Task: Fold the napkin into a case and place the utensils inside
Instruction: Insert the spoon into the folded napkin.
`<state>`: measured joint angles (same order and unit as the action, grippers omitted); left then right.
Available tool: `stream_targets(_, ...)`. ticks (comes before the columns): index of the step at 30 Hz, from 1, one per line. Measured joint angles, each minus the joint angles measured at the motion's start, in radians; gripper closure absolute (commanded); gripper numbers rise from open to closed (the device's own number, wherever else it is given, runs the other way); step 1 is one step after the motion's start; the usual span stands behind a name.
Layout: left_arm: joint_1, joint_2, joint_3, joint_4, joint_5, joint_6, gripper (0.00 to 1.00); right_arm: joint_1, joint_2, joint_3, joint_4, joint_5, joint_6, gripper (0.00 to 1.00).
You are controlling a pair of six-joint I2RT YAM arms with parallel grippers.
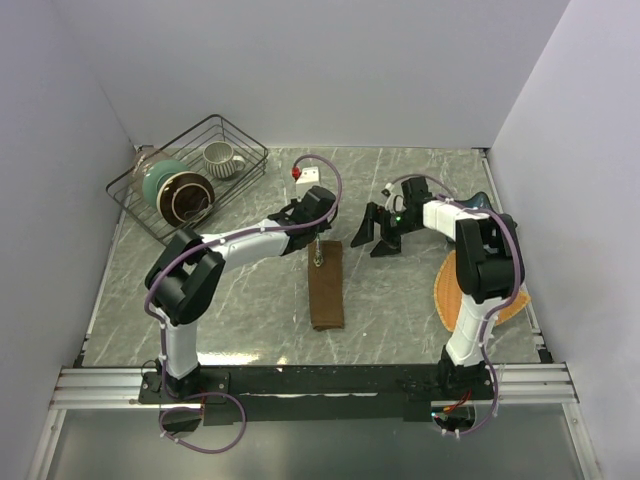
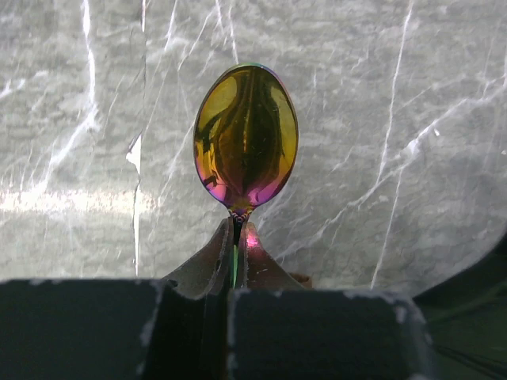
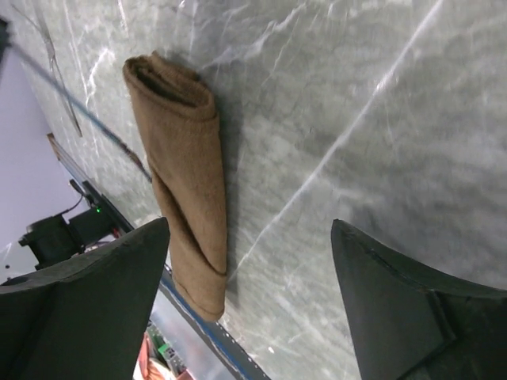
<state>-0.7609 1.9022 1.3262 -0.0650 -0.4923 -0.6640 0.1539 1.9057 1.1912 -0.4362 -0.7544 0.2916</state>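
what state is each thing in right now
napkin: folded into a narrow case, lying flat on the table
spoon: gripped at the neck, bowl sticking out
left pincer: shut on the spoon
right pincer: open, empty
mat: flat, partly hidden

Each arm is built of white links joined by black joint housings. The left arm point(image 1: 215, 250) is trailed by a thin purple cable point(image 1: 320, 157), which is run along its links and coiled in a loop below the base. The right arm point(image 1: 480, 265) is fitted with a like cable, and a small green light point(image 1: 397, 214) is lit near its wrist. The left gripper point(image 2: 234, 286) is finished in matte black; its fingers point(image 2: 317, 332) are squared blocks, chipped pale along the edges. The right gripper point(image 3: 249, 229) is given broad black fingers point(image 3: 388, 309), tapered to wedges and dull in finish.
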Motion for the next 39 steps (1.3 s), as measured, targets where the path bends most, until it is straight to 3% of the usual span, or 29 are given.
stream_targets(4,0.0,0.0,-0.006,0.04,-0.007,0.018,0.99,0.017,0.046,0.003,0.036,-0.032,0.026,0.23)
stream_targets(18,-0.048,-0.025,-0.117,0.129,-0.029,0.055,0.99,0.058,0.13,0.035,0.152,-0.127,0.109,0.3)
stream_targets(22,-0.057,-0.041,-0.131,0.129,-0.028,0.052,0.99,0.058,0.151,0.039,0.186,-0.151,0.13,0.43)
stream_targets(27,-0.067,-0.058,-0.139,0.111,-0.027,0.032,0.99,0.058,0.171,0.039,0.217,-0.154,0.156,0.48)
stream_targets(31,-0.074,-0.062,-0.14,0.082,-0.026,0.001,0.99,0.06,0.176,0.039,0.23,-0.147,0.167,0.61)
stream_targets(39,-0.079,-0.062,-0.145,0.016,-0.018,-0.058,0.99,0.064,0.187,0.039,0.252,-0.13,0.187,0.7)
